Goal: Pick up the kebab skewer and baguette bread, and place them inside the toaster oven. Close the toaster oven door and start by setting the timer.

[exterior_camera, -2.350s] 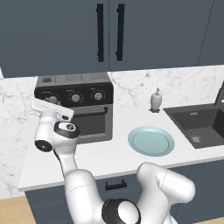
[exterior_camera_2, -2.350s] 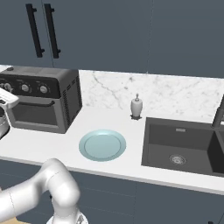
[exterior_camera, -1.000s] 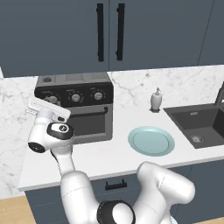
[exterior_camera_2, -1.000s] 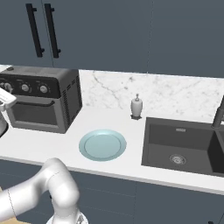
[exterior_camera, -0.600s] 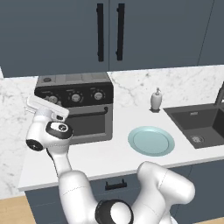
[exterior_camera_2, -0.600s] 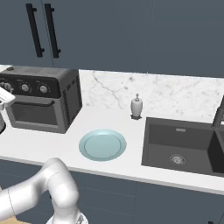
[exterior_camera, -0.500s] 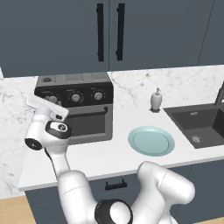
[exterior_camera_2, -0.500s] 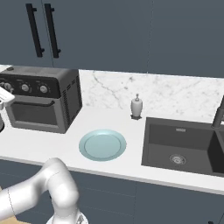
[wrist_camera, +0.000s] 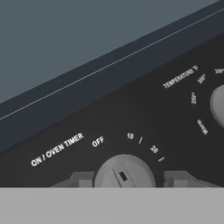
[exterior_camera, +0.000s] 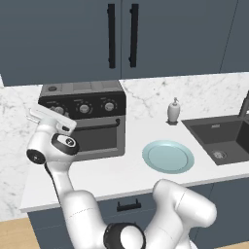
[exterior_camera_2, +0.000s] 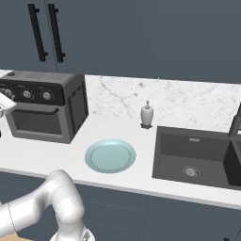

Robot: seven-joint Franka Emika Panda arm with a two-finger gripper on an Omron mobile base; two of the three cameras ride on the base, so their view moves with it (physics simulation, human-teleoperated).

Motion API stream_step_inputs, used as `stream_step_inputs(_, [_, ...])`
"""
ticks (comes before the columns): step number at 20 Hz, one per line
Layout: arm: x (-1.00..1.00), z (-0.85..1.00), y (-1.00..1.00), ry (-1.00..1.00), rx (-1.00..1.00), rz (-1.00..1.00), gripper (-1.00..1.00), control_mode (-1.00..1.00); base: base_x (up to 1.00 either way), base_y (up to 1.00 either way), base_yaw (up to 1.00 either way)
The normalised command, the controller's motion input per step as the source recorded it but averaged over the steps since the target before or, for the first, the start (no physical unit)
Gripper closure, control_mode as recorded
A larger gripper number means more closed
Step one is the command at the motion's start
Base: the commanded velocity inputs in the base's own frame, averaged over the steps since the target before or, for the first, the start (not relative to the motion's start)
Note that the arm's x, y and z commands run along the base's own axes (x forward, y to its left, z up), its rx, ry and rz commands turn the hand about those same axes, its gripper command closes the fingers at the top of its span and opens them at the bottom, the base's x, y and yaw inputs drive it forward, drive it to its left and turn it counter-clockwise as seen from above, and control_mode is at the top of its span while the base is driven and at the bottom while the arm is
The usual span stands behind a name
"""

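Gripper (wrist_camera: 124, 179): straddling the timer knob (wrist_camera: 124, 174), fingers (wrist_camera: 83, 179) standing just clear on either side, gripping nothing.
Timer knob: sitting dead ahead, between the fingertips, marker aiming up and a little left, toward OFF.
Door (exterior_camera: 97, 138): lying below the gripper, shut, long axis running level.
Oven (exterior_camera: 87, 116): facing the robot.
Progress: seeming nearly done; skewer and bread presumably resting inside, unseen.

The white arm bends left, its gripper (wrist_camera: 129, 180) raised and slanting down to the right, fingertips (wrist_camera: 83, 179) parted with a gap between.
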Motion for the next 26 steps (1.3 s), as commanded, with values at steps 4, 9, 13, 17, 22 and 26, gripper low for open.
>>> stream_step_inputs(4, [-0.15,0.38,0.0,0.0,0.51,-0.22,1.0,-1.0,0.0,0.0,0.0])
stream_step_inputs(9, [-0.23,0.51,0.0,0.0,0.49,-0.26,1.0,-1.0,0.0,0.0,0.0])
stream_step_inputs(13, [-0.27,0.57,0.0,0.0,0.51,-0.31,1.0,-1.0,0.0,0.0,0.0])
stream_step_inputs(17, [-0.37,0.46,-0.01,0.0,0.52,-0.33,1.0,-1.0,0.0,0.0,0.0])
stream_step_inputs(22, [-0.33,0.38,-0.08,0.0,0.52,-0.35,1.0,-1.0,0.0,0.0,0.0])
stream_step_inputs(26, [-0.29,0.57,-0.01,0.01,0.53,-0.4,1.0,-1.0,0.0,0.0,0.0])
